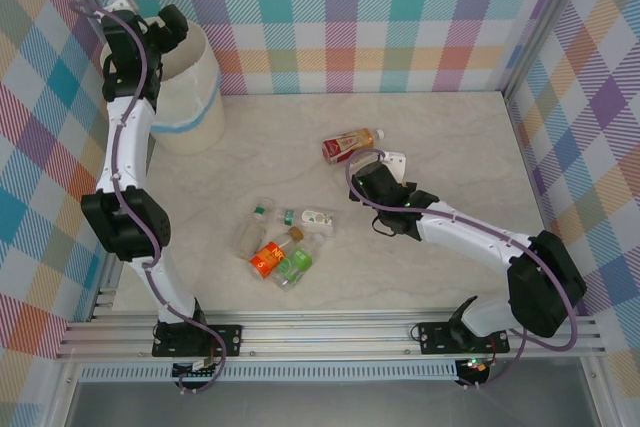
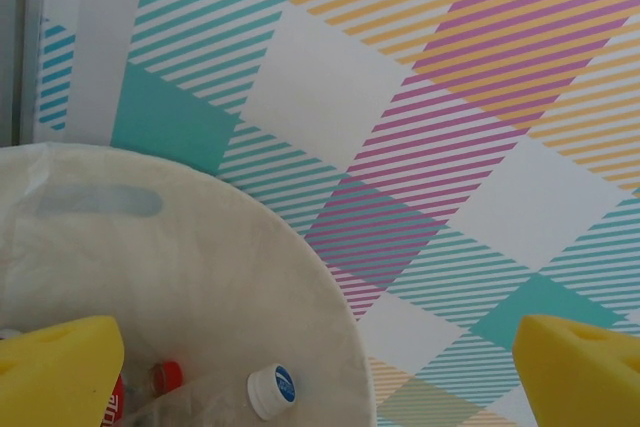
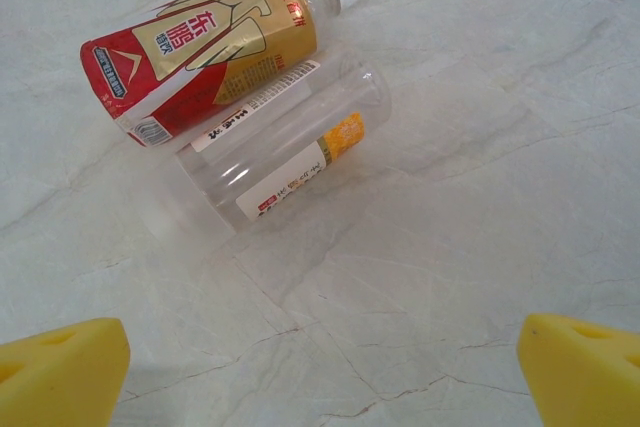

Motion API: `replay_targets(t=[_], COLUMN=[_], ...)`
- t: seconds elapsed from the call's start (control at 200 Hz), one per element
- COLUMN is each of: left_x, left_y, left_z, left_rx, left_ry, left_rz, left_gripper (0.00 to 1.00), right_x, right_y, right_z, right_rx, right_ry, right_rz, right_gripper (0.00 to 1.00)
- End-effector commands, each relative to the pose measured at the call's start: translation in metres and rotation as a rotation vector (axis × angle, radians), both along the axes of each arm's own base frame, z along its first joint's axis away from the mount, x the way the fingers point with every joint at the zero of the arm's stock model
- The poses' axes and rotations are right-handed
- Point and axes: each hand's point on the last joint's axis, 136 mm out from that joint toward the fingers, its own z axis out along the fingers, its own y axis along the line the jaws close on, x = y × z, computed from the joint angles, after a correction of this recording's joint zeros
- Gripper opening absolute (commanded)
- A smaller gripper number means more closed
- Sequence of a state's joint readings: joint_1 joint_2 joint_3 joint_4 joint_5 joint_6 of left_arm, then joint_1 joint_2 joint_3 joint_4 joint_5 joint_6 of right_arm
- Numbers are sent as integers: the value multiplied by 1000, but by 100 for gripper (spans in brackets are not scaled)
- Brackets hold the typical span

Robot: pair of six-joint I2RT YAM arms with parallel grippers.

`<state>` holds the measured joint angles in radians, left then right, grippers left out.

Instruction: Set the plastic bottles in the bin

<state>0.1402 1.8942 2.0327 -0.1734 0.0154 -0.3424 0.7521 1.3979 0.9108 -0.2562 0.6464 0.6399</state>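
The cream-white bin (image 1: 195, 97) with a light blue band stands at the back left of the table. My left gripper (image 1: 168, 29) hangs over it, open and holding nothing. In the left wrist view its yellow pads (image 2: 55, 372) stand wide apart above the bin (image 2: 230, 277), where a white-capped bottle (image 2: 272, 390) and a red-capped one (image 2: 167, 375) lie. My right gripper (image 1: 368, 172) is open just short of a red-and-gold bottle (image 1: 350, 144). In the right wrist view that bottle (image 3: 200, 47) lies beside a clear bottle (image 3: 285, 147) ahead of my open gripper (image 3: 320, 377).
Several more bottles lie in a cluster at the table's middle front: an orange-labelled one (image 1: 268, 255), a green-labelled one (image 1: 293, 265) and a white-labelled one (image 1: 312, 217). Checked walls close in the back and both sides. A metal rail (image 1: 330, 332) runs along the near edge.
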Motion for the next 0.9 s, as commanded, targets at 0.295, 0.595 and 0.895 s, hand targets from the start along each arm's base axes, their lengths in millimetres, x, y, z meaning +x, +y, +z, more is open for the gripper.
replay_targets(t=[0.295,0.595,0.895], left_x=[-47,-68,-101], left_y=[-54,-91,-85], left_z=[25,21,-29], left_rx=[-38,-49,-228], left_ry=[-59,-51,-20], left_rz=[-98,-120,-22], left_gripper=[100,100,100], right_x=[-3,-10,-24], right_y=[-2,4,43], right_z=[9,22,47], right_rx=[45,155,298], right_ry=[-34,-128,-208], right_rz=[-3,66,323], right_gripper=[100,100,100])
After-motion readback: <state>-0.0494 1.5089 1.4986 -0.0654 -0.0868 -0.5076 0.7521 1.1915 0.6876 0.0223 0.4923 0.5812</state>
